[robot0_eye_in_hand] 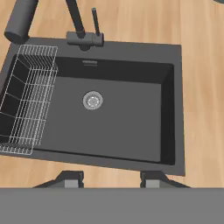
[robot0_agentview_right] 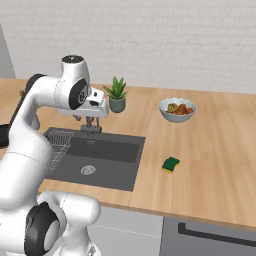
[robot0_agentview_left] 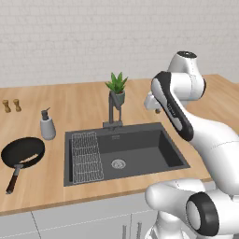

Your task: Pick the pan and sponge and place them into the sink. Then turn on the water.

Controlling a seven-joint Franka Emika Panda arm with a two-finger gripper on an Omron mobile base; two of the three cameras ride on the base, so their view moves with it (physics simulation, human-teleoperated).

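The black pan (robot0_agentview_left: 23, 151) lies on the counter left of the sink, its wooden handle (robot0_agentview_left: 13, 179) pointing toward the front edge. Right of the sink, the green and yellow sponge (robot0_agentview_right: 171, 164) rests on the wood. The dark grey sink (robot0_agentview_left: 140, 151) holds a wire rack (robot0_agentview_left: 86, 156) at its left side and a round drain (robot0_eye_in_hand: 92, 100). Behind the basin stands the faucet (robot0_agentview_left: 113, 112). My gripper (robot0_eye_in_hand: 110, 179) hangs open above the sink's front edge, looking down into it, with nothing between its fingers. It hovers well away from the faucet (robot0_agentview_right: 91, 128).
A grey soap dispenser (robot0_agentview_left: 46, 125) stands between pan and sink. A potted plant (robot0_agentview_left: 116, 88) sits behind the faucet, and a bowl of food (robot0_agentview_right: 177, 110) lies at the back right. Two small shakers (robot0_agentview_left: 11, 105) stand far left.
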